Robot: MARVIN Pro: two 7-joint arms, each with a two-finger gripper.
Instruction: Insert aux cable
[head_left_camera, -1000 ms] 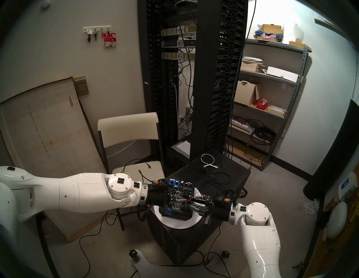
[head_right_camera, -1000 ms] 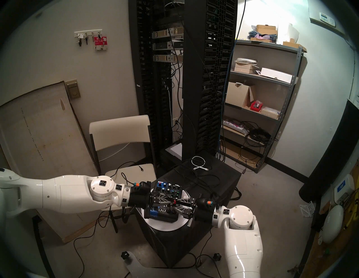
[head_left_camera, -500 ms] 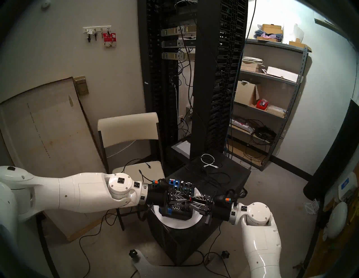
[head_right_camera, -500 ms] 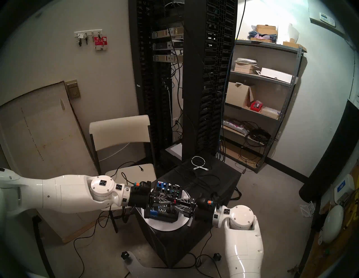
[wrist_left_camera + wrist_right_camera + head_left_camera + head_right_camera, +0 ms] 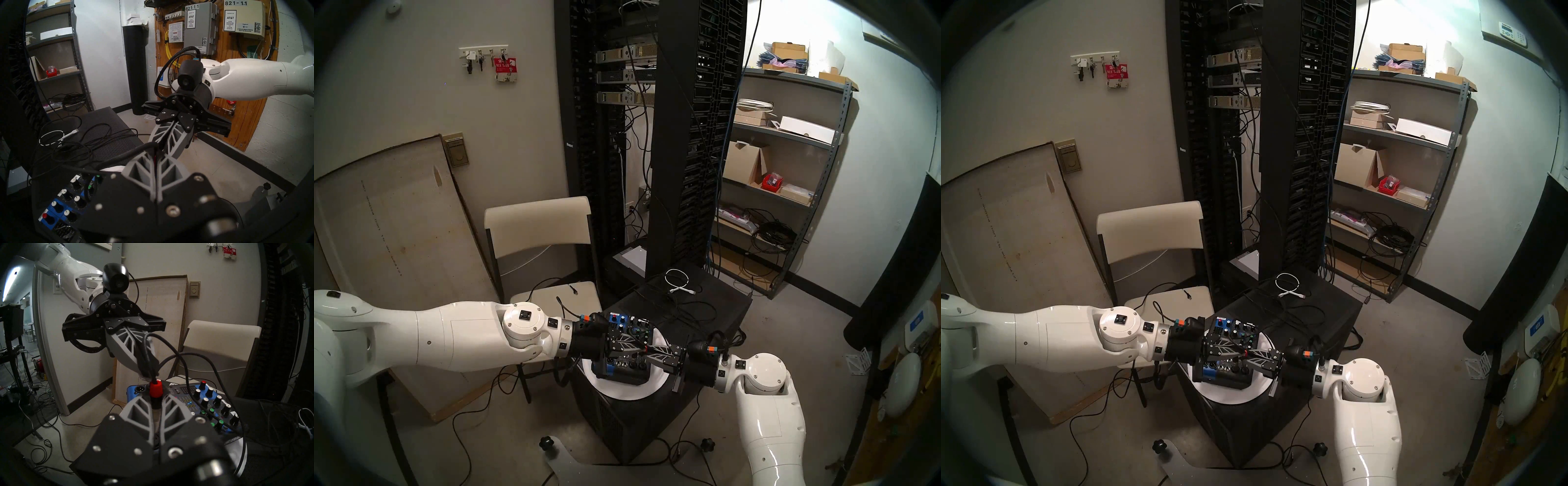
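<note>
- Black aux cable [image 5: 156, 396], red-banded plug: clamped between right gripper [image 5: 157, 401] fingers.
- Left gripper [image 5: 146, 373]: closed on its cord, at 9 o'clock of plug.
- Mixer [image 5: 210, 405]: beneath both.

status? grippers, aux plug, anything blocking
Left gripper shut on aux cable behind the plug. Right gripper shut on the plug. Both above mixer, plug not inserted. Loose cable loops drape over the knobs.
</note>
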